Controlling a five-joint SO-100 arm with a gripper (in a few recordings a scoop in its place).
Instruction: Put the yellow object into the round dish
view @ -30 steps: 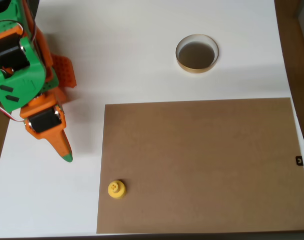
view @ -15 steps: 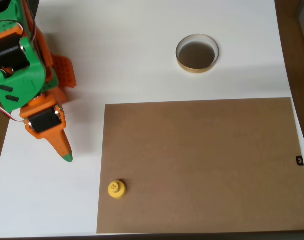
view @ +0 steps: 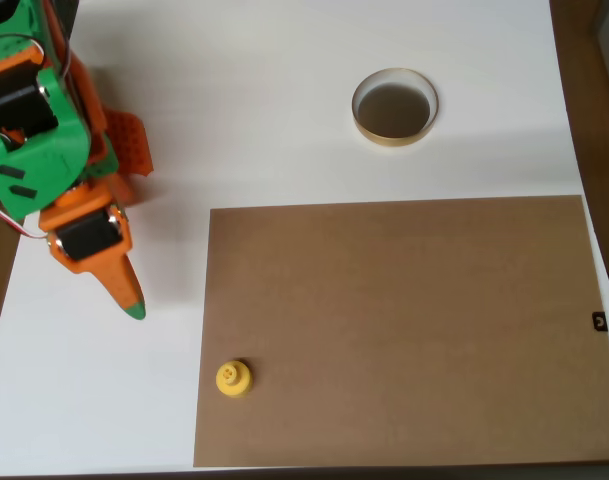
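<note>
Surface: we are looking down on a smooth white table (view: 284,100) with a flat, matte brown board (view: 399,330) lying across its lower right part in the overhead view.
Yellow object: we are seeing the yellow object (view: 233,378) sitting upright on the board, just inside the board's left edge near its lower left corner; it is a small glossy plastic piece, round at the base with a narrower knob on top.
Round dish: the round dish (view: 395,107) is resting on the bare white table above the board, well apart from the yellow object; we are seeing a thin tan rim ringing a shallow, dark brownish inside.
Arm: the green and orange arm (view: 39,130) is reaching in from the upper left corner, angling down and to the right over the white table.
Gripper: the gripper (view: 124,290) is ending in a tapered orange finger with a green tip, pointing toward the lower right, left of the board and well apart from the yellow object; it is carrying nothing, and we cannot tell how wide its jaws are standing.
Plate: a ridged orange plate (view: 129,143) is sticking out at the arm's right side.
</note>
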